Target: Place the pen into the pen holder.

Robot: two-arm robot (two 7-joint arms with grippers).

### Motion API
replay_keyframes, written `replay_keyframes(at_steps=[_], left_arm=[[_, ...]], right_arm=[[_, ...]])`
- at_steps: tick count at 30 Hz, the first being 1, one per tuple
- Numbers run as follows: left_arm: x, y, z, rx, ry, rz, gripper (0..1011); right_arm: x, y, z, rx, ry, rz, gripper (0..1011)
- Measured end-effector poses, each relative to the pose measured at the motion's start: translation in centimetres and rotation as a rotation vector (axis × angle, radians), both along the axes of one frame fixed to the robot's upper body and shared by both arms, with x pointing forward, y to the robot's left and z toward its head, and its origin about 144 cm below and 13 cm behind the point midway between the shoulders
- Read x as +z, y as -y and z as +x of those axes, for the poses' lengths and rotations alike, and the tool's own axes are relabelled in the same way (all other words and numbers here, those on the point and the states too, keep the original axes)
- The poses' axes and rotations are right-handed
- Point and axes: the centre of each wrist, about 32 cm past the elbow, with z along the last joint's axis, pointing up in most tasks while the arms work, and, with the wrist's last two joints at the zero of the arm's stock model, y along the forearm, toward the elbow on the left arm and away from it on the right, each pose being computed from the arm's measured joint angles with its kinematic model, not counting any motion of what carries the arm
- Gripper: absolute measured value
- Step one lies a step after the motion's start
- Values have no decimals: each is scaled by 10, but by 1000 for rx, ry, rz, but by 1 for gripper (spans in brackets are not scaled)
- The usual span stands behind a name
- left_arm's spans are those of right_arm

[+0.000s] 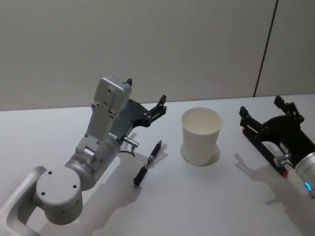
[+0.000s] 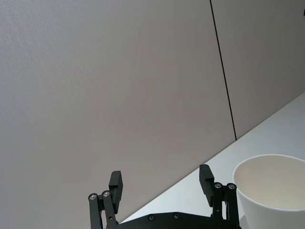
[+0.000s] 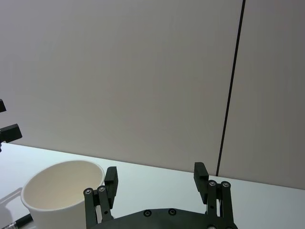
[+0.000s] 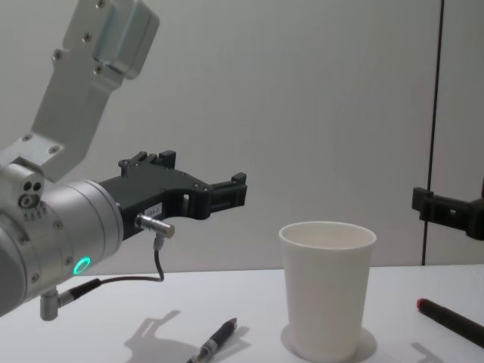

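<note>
The slim black pen [image 1: 148, 163] lies flat on the white table [image 1: 221, 206], at 9 o'clock of the white paper cup pen holder [image 1: 202, 135], near it but not touching. Empty left gripper [image 1: 146, 92] hangs above the table at the pen's 12 o'clock, jaws wide. Empty right gripper [image 1: 262, 107] sits at the cup's 3 o'clock, also wide. Pen looks light, stiff and smooth, so it likely rolls. Pinch mid-barrel, across its axis. Cup is light and would tip easily.

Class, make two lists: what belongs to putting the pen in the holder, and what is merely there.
Belongs to the job: pen; pen holder, a white paper cup; left gripper, open, near the pen.
Merely there: right gripper, open, right of the cup; table; wall.
</note>
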Motion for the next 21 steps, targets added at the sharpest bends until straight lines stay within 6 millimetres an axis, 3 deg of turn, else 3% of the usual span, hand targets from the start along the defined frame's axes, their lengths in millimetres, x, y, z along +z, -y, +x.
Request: replay_keyframes(at_steps=[21], left_arm=[[0, 0, 0, 0, 0, 0, 1001]], right_arm=[[0, 0, 0, 0, 0, 0, 1001]])
